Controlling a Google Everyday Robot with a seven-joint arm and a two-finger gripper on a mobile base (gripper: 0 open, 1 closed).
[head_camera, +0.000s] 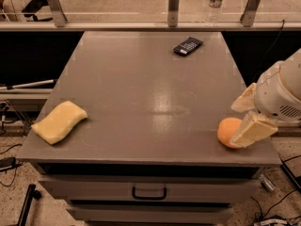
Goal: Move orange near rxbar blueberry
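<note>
The orange [226, 130] sits on the grey table [141, 93] near its front right corner. My gripper [233, 126] reaches in from the right and is open. One pale finger [244, 101] stands just behind the orange, and the other [250, 131] covers its right front side. The orange lies between them on the tabletop. The rxbar blueberry [187, 46], a flat dark bar with pale print, lies at the far side of the table, well apart from the orange.
A pale yellow wavy sponge [59, 122] lies at the front left of the table. A railing with a water bottle [215, 4] runs behind the table. A drawer handle [149, 192] shows below the front edge. Cables lie on the floor.
</note>
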